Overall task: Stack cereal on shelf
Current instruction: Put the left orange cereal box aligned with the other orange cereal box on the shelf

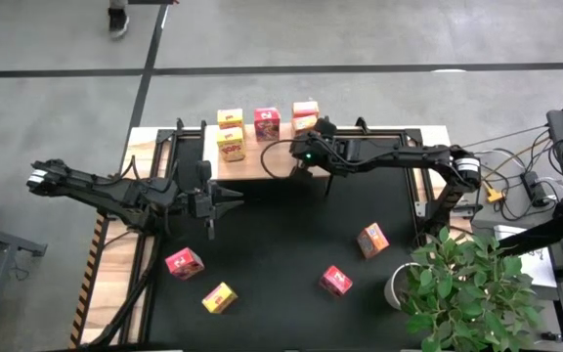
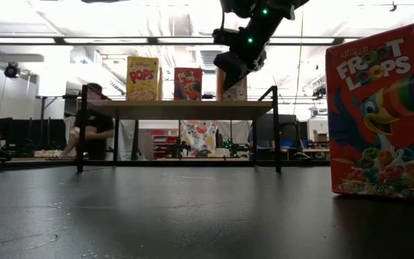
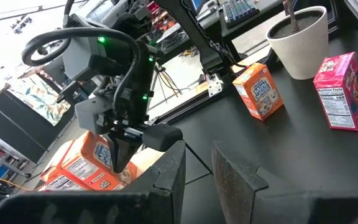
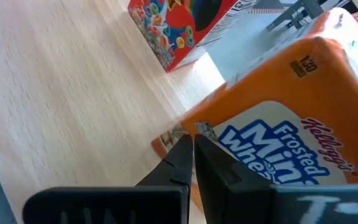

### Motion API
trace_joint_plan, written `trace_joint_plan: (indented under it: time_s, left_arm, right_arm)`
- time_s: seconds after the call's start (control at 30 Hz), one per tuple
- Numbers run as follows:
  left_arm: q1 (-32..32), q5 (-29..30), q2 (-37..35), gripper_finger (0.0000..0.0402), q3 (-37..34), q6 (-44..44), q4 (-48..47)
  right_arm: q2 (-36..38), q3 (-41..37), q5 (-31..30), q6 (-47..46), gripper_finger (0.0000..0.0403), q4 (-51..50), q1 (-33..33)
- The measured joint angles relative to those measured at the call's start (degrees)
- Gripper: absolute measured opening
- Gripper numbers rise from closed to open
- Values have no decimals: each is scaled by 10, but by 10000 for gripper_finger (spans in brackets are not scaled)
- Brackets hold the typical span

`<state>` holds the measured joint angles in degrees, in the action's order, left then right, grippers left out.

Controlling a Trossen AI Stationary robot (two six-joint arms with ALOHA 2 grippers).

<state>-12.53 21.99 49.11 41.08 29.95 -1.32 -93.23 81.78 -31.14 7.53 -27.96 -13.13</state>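
The wooden shelf (image 1: 262, 161) lies at the far side of the black mat. On it stand two yellow cereal boxes (image 1: 230, 132), a pink-red one (image 1: 267, 122) and orange cereal (image 1: 305, 115). My right gripper (image 1: 311, 149) hangs over the shelf, shut, fingers pointing down at the near side of the orange box (image 4: 303, 124). My left gripper (image 1: 231, 198) hovers nearly shut over the mat near the shelf's near edge, holding nothing. Four more boxes sit on the mat: pink-red (image 1: 184, 262), yellow (image 1: 219, 297), pink-red (image 1: 336, 281) and orange (image 1: 372, 239). My right gripper's shut fingertips (image 4: 185, 146) stand from above at the lower near edge of the orange box (image 4: 197, 127), which rests on the shelf top. I cannot tell whether they touch it.
A white pot (image 1: 404, 286) with a leafy plant stands at the mat's near right corner, close to the orange box on the mat. A pink-red box (image 2: 383, 115) fills the right of the low view. Cables and gear lie beyond the table's right edge.
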Motion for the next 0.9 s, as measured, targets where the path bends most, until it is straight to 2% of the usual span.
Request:
trace_joint_plan:
  time_s: [0.33, 0.57, 0.77, 0.9]
  left_arm:
    - [0, 0, 0, 63, 0, 0, 0]
    - [0, 0, 0, 63, 0, 0, 0]
    - [0, 0, 0, 63, 0, 2, 0]
    - [0, 0, 0, 63, 0, 5, 0]
  right_arm:
    - [0, 7, 2, 0, 9, -1, 1]
    - [37, 69, 88, -39, 9, -15, 11]
    - [41, 125, 114, -115, 9, -43, -33]
    - [34, 130, 117, -138, 9, -53, -64]
